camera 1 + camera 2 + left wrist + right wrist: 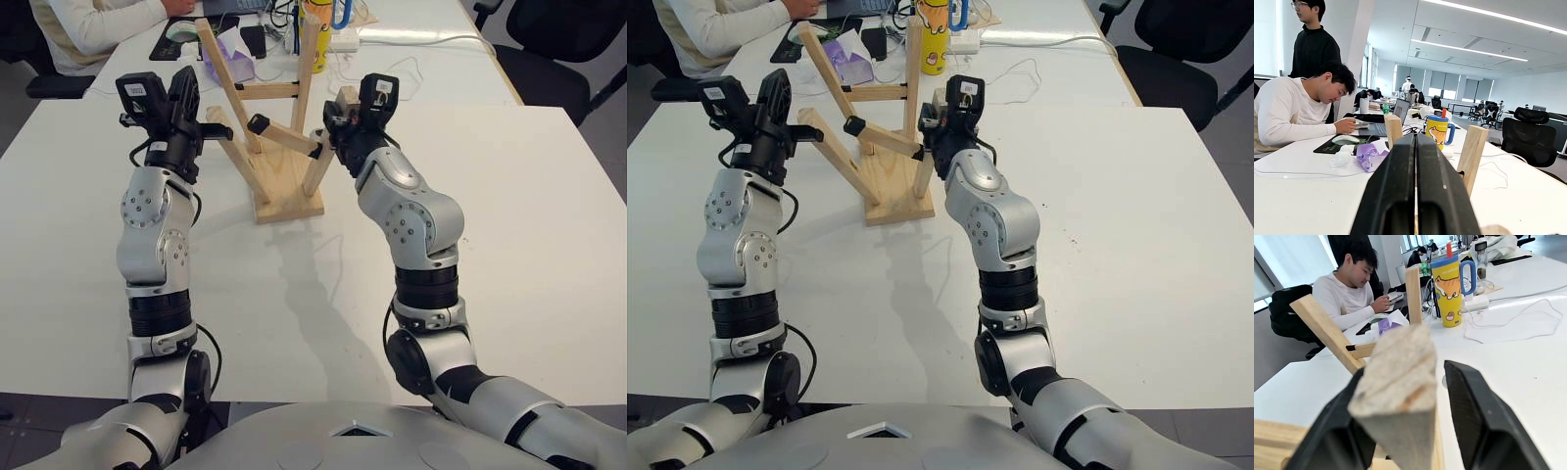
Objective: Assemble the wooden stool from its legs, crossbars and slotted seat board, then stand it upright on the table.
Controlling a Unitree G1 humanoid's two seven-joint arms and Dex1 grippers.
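Forearms (pixel 157 225) come first in the head view, leading up to an upturned stool (pixel 269 90) at 12 o'clock on the table (pixel 549 294), seat board (pixel 286 201) down, legs (pixel 227 73) skyward. The left gripper (pixel 188 88) sits at its 9 o'clock and the right gripper (pixel 338 125) at its 3 o'clock. Left wrist view adds what that hides: fingers (pixel 1396 196) pressed flat together, holding nothing. Right wrist view shows jaws parted about a leg end (pixel 1398 367), one pad seemingly touching, the other clear. Unclamped, that leg could slip during the flip; loose joints might pull apart, or the stool might topple toward the mug (pixel 1449 289).
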